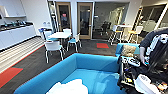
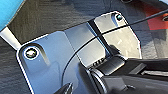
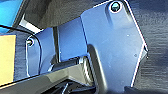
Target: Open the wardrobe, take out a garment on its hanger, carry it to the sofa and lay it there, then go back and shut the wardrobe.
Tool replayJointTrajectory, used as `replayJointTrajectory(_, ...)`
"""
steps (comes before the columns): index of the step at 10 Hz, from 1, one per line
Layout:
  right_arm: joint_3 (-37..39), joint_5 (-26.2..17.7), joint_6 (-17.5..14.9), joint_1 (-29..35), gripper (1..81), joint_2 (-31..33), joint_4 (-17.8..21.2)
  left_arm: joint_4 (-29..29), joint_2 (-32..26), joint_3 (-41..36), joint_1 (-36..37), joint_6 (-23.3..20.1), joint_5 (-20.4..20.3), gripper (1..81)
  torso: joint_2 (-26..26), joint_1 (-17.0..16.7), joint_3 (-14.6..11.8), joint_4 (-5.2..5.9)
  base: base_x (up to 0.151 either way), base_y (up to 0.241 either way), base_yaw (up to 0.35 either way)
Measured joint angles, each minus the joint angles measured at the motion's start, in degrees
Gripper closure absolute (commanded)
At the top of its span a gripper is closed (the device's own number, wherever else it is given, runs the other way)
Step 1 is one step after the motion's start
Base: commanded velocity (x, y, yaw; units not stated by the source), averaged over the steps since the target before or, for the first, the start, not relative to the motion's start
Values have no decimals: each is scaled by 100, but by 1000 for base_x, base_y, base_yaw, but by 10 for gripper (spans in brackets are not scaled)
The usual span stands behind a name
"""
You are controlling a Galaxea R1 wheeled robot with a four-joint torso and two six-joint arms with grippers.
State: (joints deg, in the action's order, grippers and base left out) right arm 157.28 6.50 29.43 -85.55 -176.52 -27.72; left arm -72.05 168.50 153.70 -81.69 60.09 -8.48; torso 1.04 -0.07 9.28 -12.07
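Observation:
The bright-blue sofa (image 1: 92, 63) lies right below me in the head view, its curved back toward the room. A white garment (image 1: 68, 87) lies crumpled on the seat at the near edge; I cannot make out a hanger in it. In the left wrist view a corner of blue sofa (image 2: 8, 10) shows above dark carpet, and in the right wrist view a blue sofa edge (image 3: 8, 12) shows beside the robot's plate.
A person with a control rig (image 1: 152, 42) stands close on the right. A blue seat with a patterned cushion (image 1: 127, 50) sits behind the sofa. A white table with chairs (image 1: 58, 35) is ahead on the left, a counter (image 1: 15, 32) along the left wall, glass doors (image 1: 84, 20) at the back.

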Motion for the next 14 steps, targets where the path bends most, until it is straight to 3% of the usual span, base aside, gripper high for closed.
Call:
replayJointTrajectory(4,-1,0,-2,-2,10,0,2,2,13,57,-39,0,20,10,4,0,0,0,0,0,0)
replayJointTrajectory(14,20,-6,0,-41,10,-28,0,-6,22,46,-87,2,-28,10,11,0,-7,0,-80,0,0)
